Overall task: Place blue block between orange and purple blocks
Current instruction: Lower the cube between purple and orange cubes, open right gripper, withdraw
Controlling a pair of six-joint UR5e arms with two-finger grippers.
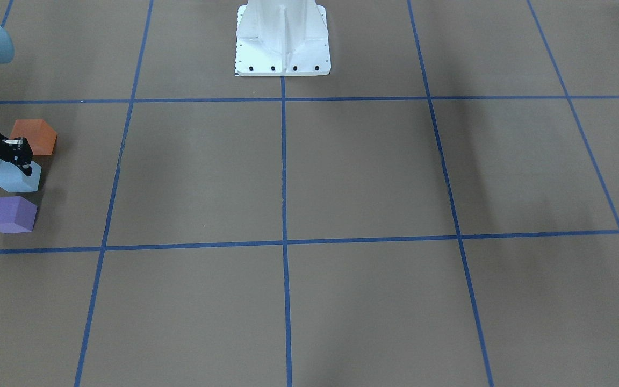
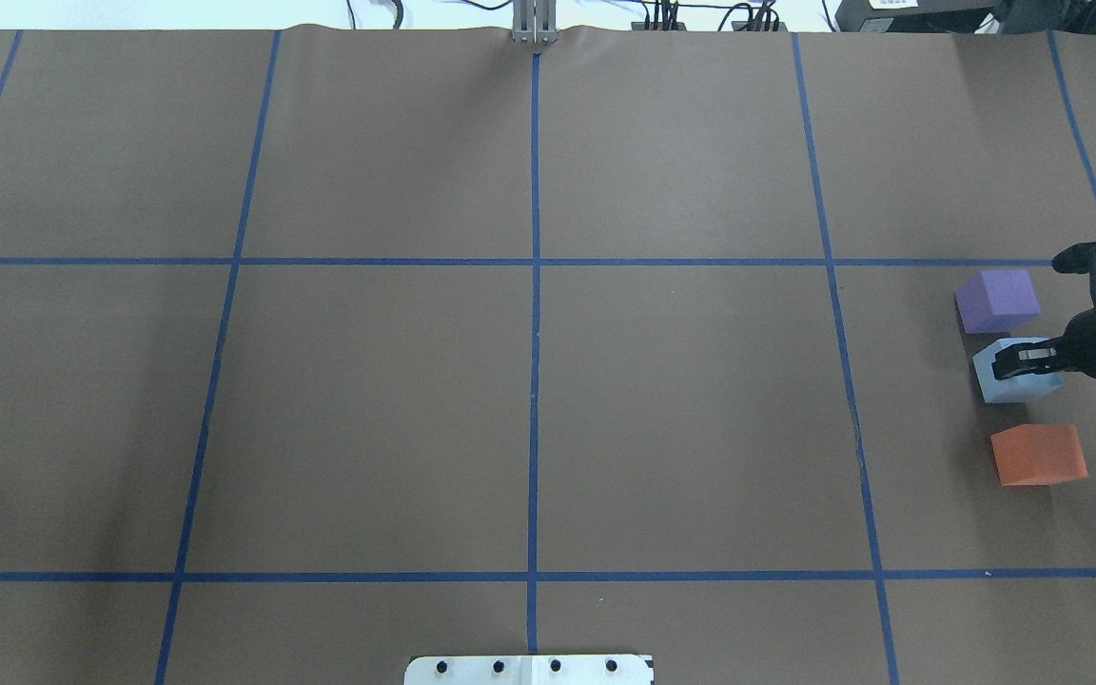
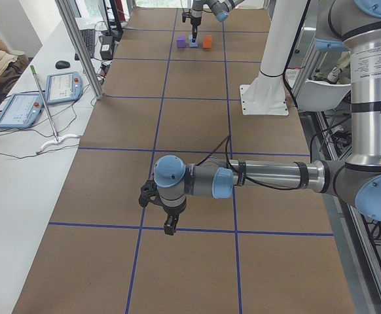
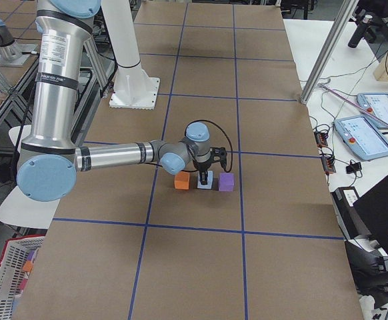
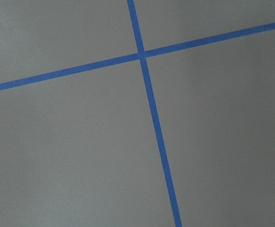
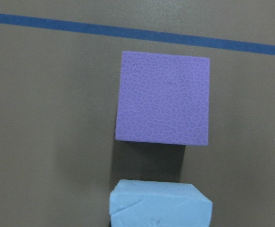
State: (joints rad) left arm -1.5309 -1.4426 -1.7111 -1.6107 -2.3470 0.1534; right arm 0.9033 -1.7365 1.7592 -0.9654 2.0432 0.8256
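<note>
Blue block (image 2: 1019, 387) between orange block (image 2: 1038, 455) and purple block (image 2: 997, 300), under right gripper (image 2: 1005, 362)

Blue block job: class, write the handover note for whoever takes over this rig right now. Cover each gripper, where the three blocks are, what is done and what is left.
Right gripper: down at the blue block, fingers at its sides. It is gripping.
Left gripper: hangs over bare table, far from the blocks, with nothing seen in it. I cannot tell whether it is open or shut.
Blocks: blue sits in line between the orange block and the purple block, apart from both.
Done: blue looks to be in the gap.
Left: release blue, then lift the right arm clear.
</note>
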